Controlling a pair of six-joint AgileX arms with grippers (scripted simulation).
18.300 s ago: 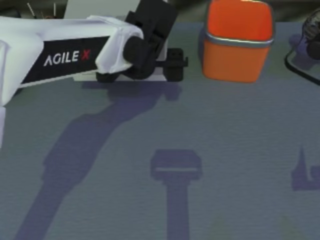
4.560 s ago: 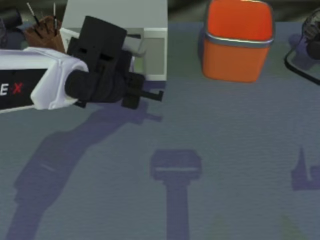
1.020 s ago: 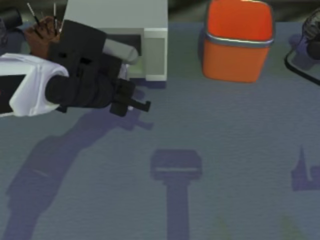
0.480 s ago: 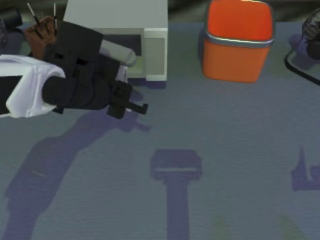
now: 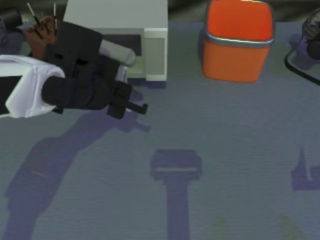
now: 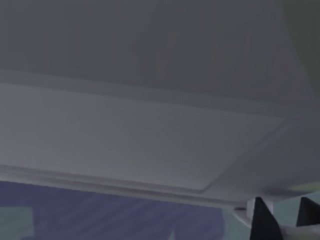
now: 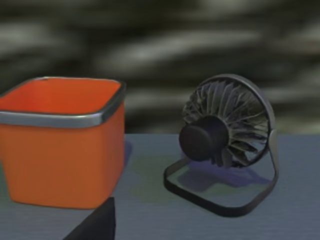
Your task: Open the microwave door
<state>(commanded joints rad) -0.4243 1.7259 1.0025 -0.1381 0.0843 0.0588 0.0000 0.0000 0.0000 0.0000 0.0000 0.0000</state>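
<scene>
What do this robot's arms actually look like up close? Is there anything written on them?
The left arm has a white shell with a black panel, then a bulky matt black wrist ending in the left gripper with slim black fingers. No lettering shows now. The right arm is out of the top view.

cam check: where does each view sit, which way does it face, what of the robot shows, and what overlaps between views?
Top: overhead, looking down on the table; shows the left arm by the microwave.
Left wrist: on the left arm, close against the door; fingers at the picture's edge.
Right wrist: on the right arm, facing the orange bin and fan.
Shared: top and right wrist both show the orange bin.
</scene>
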